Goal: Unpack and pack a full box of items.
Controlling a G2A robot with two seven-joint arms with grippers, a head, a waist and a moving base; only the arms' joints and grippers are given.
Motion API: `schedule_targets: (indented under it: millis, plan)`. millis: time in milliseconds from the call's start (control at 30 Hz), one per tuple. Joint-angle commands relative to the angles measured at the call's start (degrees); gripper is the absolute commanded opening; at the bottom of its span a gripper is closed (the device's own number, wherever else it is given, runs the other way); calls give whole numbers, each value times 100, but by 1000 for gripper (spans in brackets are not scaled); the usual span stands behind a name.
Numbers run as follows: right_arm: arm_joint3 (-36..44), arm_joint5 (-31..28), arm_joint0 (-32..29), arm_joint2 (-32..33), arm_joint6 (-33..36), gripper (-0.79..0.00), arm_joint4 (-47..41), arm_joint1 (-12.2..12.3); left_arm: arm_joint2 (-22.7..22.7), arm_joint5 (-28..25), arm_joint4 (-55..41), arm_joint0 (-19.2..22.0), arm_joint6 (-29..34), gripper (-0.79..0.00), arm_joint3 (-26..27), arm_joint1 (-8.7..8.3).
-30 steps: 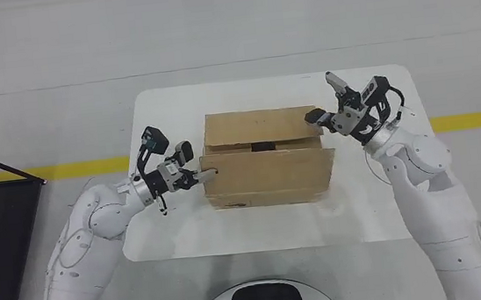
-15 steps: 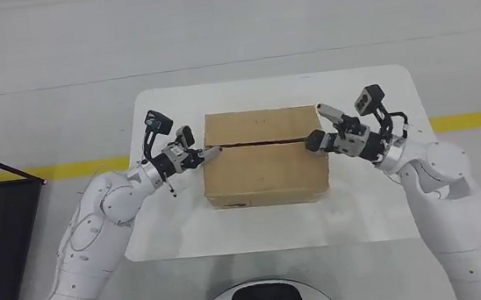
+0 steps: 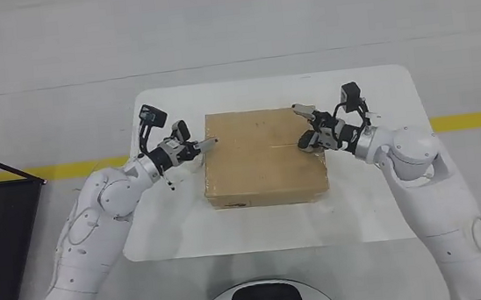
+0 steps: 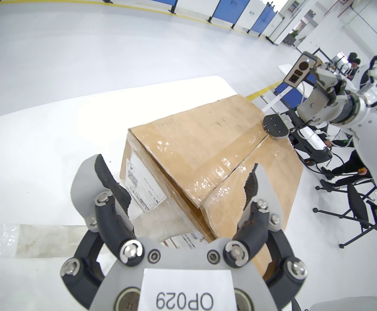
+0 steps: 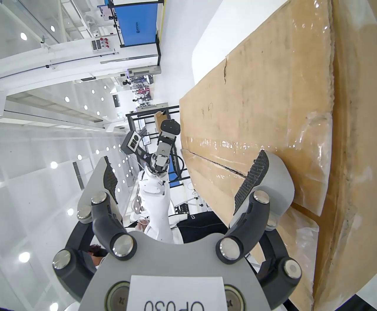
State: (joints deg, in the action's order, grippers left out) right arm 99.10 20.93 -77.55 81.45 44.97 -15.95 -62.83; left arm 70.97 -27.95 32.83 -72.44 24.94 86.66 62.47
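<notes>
The cardboard box (image 3: 263, 156) sits closed on my white table (image 3: 178, 227). My left gripper (image 4: 176, 170) is spread at its left end. My right gripper (image 5: 185, 163) is spread over its right end.

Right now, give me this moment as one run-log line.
box: on table, top closed | left pincer: open, at box's left top edge | right pincer: open, over box's right top edge

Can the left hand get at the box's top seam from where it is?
Probably yes: the open left hand sits at one end of the box, right by its seam; nothing lies between.
</notes>
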Motion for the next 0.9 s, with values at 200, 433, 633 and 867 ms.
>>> schedule_targets:
  millis: [200, 433, 633, 867]
  plan:
    - [2, 0, -2, 2, 0, 0, 0, 0, 243, 15, -588, 17, 114, 0, -205, -23]
    - [2, 0, -2, 2, 0, 0, 0, 0, 258, 64, -480, 8, 52, 0, -213, -26]
    - [2, 0, -2, 2, 0, 0, 0, 0, 294, -447, 1066, -349, -988, 0, -207, -81]
    - [2, 0, -2, 2, 0, 0, 0, 0, 456, -950, 1804, -675, -1401, 0, -350, -159]
